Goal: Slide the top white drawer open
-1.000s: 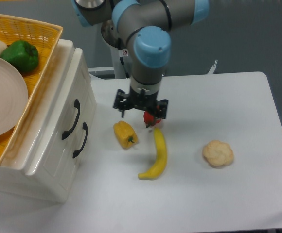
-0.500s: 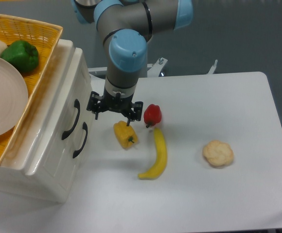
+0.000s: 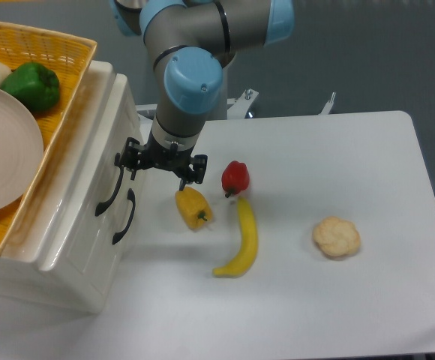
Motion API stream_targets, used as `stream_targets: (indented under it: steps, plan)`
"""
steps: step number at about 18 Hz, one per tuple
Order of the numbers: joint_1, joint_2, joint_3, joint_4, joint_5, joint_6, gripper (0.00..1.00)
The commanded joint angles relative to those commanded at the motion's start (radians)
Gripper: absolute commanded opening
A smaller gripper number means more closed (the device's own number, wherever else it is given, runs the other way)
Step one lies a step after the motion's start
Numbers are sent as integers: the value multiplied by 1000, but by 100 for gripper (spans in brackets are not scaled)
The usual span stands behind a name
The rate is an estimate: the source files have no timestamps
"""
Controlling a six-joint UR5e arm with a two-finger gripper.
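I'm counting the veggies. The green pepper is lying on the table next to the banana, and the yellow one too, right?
Not quite. The green pepper sits up in the yellow basket on the cabinet, beside the plate. The yellow pepper does lie on the table next to the banana, as the camera view shows.

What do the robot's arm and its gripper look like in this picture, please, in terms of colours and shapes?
The arm is built of thick grey cylindrical segments with light blue round caps at the joints. Its wrist narrows to a pale ring above the gripper, a small black bracket-like piece with short dark fingers. No cables or readable markings show.
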Motion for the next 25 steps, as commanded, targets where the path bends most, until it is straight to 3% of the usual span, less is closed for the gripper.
stream_targets:
  steps: [6, 25]
  plan:
    - [-8, -28, 25, 8, -40, 1, 100]
    - [-51, -71, 21, 9, -43, 5, 100]
